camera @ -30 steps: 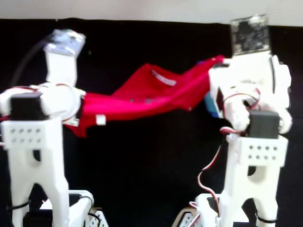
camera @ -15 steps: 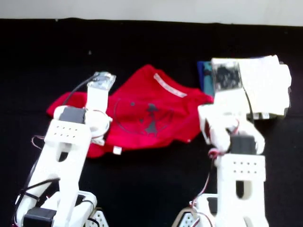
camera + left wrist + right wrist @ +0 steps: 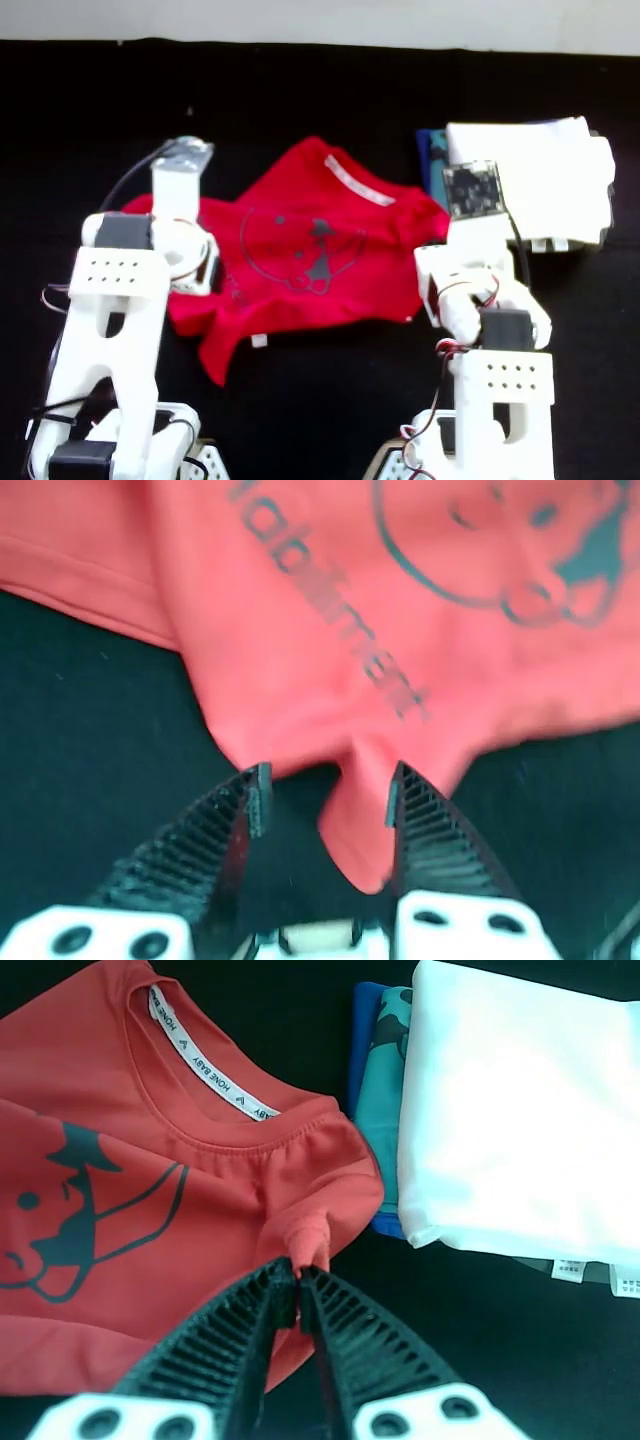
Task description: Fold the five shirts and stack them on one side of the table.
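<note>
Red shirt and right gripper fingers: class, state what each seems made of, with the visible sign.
Red shirt: soft matte knit fabric, perhaps cotton; it puckers where pinched and lies in loose folds. Right gripper fingers: black, probably hard plastic; moulded ridges run across their faces.

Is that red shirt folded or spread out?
Spread out: the red shirt lies flat, printed front and collar showing, unlike the folded white shirt beside it.

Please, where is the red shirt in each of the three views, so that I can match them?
High view: red shirt spread on the black table.
Left wrist view: its edge lies between the open left fingers.
Right wrist view: its shoulder is pinched in the shut right fingers.
Shared landmark: the dark chest print.
</note>
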Available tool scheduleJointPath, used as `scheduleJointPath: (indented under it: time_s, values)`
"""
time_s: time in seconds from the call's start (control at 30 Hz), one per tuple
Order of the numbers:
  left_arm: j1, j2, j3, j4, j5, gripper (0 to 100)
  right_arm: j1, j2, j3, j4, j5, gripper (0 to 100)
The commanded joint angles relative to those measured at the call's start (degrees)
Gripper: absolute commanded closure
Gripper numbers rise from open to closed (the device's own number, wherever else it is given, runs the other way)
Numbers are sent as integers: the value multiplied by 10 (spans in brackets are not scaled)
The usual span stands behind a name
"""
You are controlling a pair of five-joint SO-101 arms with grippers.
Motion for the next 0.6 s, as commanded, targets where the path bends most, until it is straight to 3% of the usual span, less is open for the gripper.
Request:
scheduleJointPath:
  time_s: [0.0,0.1,0.3,0.57]
  values:
    - [-25,29,57,-99,-33,810,21,-15,-6,-7,6,994]
    - [-45,87,88,-164,-45,811,41,-15,-6,-7,6,994]
    - [-57,229,31,-170,-45,811,52,-15,-1,-7,7,994]
    - [-82,444,-262,-139,-41,811,51,-15,0,21,4,994]
